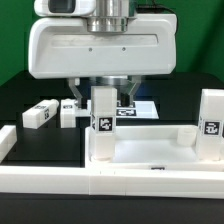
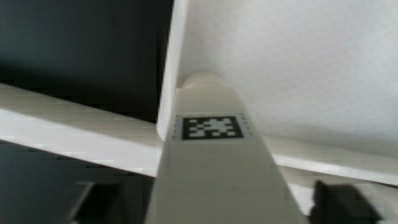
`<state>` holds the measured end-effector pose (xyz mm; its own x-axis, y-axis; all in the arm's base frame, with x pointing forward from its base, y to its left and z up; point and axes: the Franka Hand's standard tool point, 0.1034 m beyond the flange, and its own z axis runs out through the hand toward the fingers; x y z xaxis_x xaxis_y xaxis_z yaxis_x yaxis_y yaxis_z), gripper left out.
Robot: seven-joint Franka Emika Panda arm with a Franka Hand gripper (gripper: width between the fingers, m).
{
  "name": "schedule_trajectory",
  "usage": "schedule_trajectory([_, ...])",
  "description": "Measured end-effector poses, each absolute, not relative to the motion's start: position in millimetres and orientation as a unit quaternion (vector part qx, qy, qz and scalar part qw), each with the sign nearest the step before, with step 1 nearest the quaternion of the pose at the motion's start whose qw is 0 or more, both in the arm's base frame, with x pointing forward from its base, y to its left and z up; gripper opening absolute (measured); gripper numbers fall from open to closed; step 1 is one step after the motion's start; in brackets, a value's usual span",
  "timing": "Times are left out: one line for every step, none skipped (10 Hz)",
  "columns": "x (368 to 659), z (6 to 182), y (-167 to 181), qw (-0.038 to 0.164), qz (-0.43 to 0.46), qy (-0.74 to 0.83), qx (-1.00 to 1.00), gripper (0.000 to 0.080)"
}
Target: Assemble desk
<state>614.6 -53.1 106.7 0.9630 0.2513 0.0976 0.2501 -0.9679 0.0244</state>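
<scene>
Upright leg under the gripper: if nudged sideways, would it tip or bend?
The leg looks like a rigid plastic block, so bending seems unlikely. Standing tall on its narrow end, it could tip. Its smooth faces may slip.

Black table (image 1: 40,150) is carrying all the parts. Toward the exterior view's left, one loose white leg (image 1: 38,114) and a second leg (image 1: 68,112) are lying on their sides just beside each other with their tags showing. The white tabletop (image 1: 150,152) is sitting flat with its rim up, seemingly right against the front border rail (image 1: 60,182). Another rail (image 1: 6,142) is running along the exterior view's left edge, and the marker board (image 1: 146,106) is lying flat behind the tabletop, partly hidden.
</scene>
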Motion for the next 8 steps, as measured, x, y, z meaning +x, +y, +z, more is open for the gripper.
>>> schedule_trajectory([614.7,106.7,-53.3,0.006,0.050,0.126,0.991,0.0397])
schedule_trajectory([614.6,106.7,-53.4,0.006,0.050,0.126,0.991,0.0288])
schedule_trajectory([614.6,106.7,-53.4,0.006,0.050,0.121,0.991,0.0288])
schedule_trajectory([614.6,106.7,-53.4,0.005,0.050,0.116,0.992,0.0288])
schedule_trajectory([614.1,106.6,-54.4,0.001,0.049,0.093,0.994,0.0288])
schedule_trajectory([613.0,106.4,-56.0,-0.007,0.048,0.039,0.998,0.0288])
schedule_trajectory([612.4,106.3,-55.7,-0.013,0.046,-0.018,0.999,0.0288])
schedule_trajectory([611.3,106.1,-55.9,-0.017,0.042,-0.059,0.997,0.0288])
